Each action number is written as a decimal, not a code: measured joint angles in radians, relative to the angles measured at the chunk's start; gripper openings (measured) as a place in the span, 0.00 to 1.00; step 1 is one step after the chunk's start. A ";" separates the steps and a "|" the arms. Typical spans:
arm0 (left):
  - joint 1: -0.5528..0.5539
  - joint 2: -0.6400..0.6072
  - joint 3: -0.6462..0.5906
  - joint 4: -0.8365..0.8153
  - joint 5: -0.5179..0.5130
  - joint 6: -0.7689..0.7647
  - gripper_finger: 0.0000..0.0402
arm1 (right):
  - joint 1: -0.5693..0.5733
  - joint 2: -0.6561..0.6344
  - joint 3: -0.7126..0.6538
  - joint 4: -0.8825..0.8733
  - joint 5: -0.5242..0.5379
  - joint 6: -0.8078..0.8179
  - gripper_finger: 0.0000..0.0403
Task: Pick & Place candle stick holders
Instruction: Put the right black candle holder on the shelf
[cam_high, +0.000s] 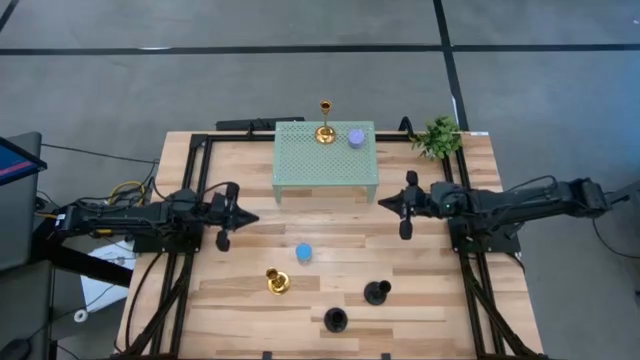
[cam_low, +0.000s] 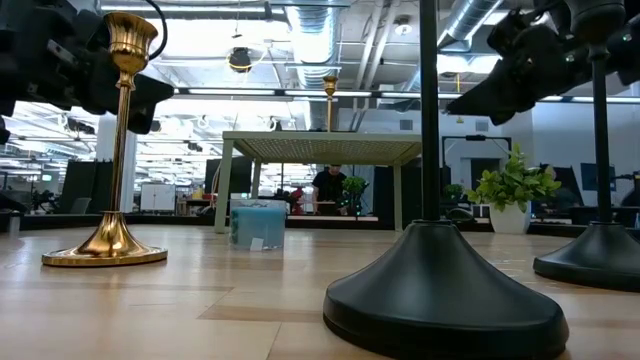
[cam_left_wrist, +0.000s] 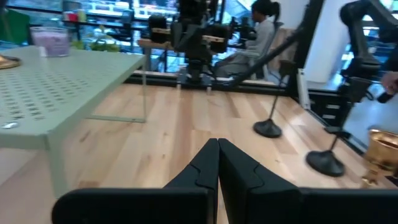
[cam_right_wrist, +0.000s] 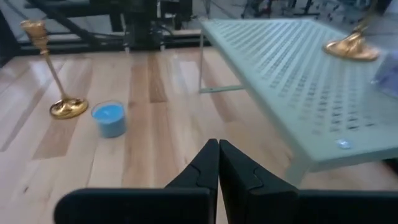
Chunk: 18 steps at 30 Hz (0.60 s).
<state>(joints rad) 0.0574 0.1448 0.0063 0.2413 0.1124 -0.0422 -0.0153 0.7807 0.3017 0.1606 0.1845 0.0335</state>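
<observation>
On the pale green perforated stand (cam_high: 325, 165) stand one gold holder (cam_high: 325, 132) and the purple cylinder (cam_high: 356, 138). On the table stand the blue cylinder (cam_high: 304, 253), a second gold holder (cam_high: 277, 282) and two black holders (cam_high: 376, 293) (cam_high: 335, 320), each on its round base. My left gripper (cam_high: 250, 218) is shut and empty, hovering left of the stand's near edge. My right gripper (cam_high: 385, 203) is shut and empty, right of the stand. The right wrist view shows the blue cylinder (cam_right_wrist: 109, 118) and the gold holder (cam_right_wrist: 62, 106) ahead of its fingers.
A small green plant (cam_high: 436, 136) stands at the far right corner. The stand's thin legs (cam_left_wrist: 144, 93) rise from the table. Black frame rails run along both table sides. Bare wood lies between the two grippers, near the stand's front edge.
</observation>
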 joint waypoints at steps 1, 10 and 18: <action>0.000 0.000 0.000 0.001 0.012 0.000 0.02 | 0.000 0.009 0.000 0.001 -0.009 0.006 0.00; 0.000 0.000 0.000 0.007 0.017 0.000 0.02 | -0.008 0.081 0.000 -0.041 -0.070 0.093 0.00; 0.000 0.000 0.000 0.007 0.016 0.000 0.02 | 0.057 0.085 0.000 -0.264 -0.344 0.275 0.01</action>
<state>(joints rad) 0.0570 0.1448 0.0063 0.2485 0.1287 -0.0422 0.0418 0.8658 0.3019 -0.1035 -0.1591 0.3081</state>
